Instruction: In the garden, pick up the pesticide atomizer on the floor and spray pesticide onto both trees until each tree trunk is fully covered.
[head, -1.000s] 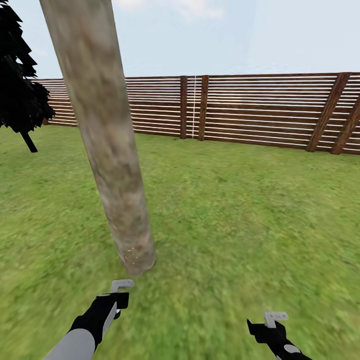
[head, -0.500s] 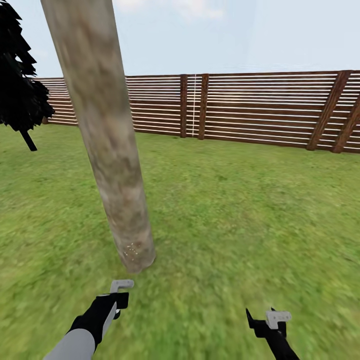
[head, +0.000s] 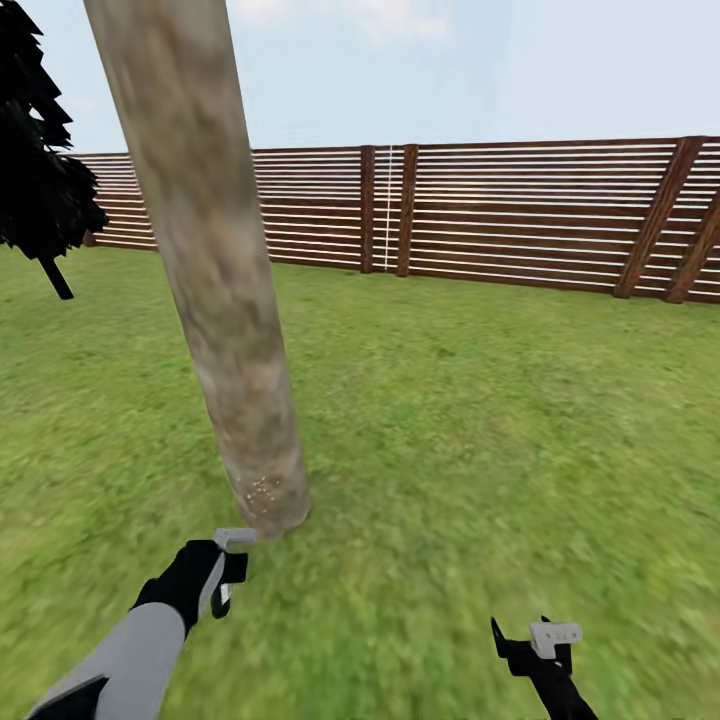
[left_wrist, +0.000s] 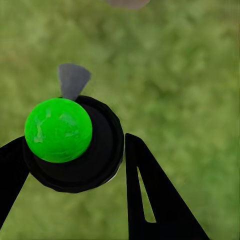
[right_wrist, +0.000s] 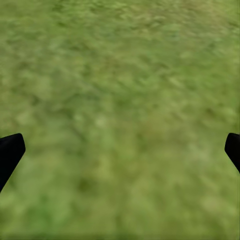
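Head view first: the thick mottled tree trunk (head: 215, 270) rises out of the lawn (head: 470, 420), leaning a touch, with a small patch of pale pesticide specks (head: 262, 492) right at its foot and bare bark everywhere above. The slatted fence (head: 520, 215) runs across the back, and a dark thin-trunked tree (head: 40, 180) stands off to the robot's left.

The left gripper (head: 228, 572) hangs just short of the trunk's base, near those specks. From the left wrist camera, its black fingers (left_wrist: 150, 200) are clamped on either side of the pesticide atomizer (left_wrist: 75, 142). The atomizer is a round dark body topped by a glossy green dome, with a small grey vane sticking out the far side, which is probably the nozzle.

My read on handling: it's tiny, rigid and light, so weight is no worry. The rounded body is the catch, because a curved shell can roll or twist between flat fingers. The hold looks best across the widest part of the dark body, leaving the grey tip unblocked and aimed at the bark.

The right gripper (head: 545, 640) sits low over the grass, well apart from the tree. In the right wrist view its fingertips (right_wrist: 10, 152) are spread wide, with nothing between them.
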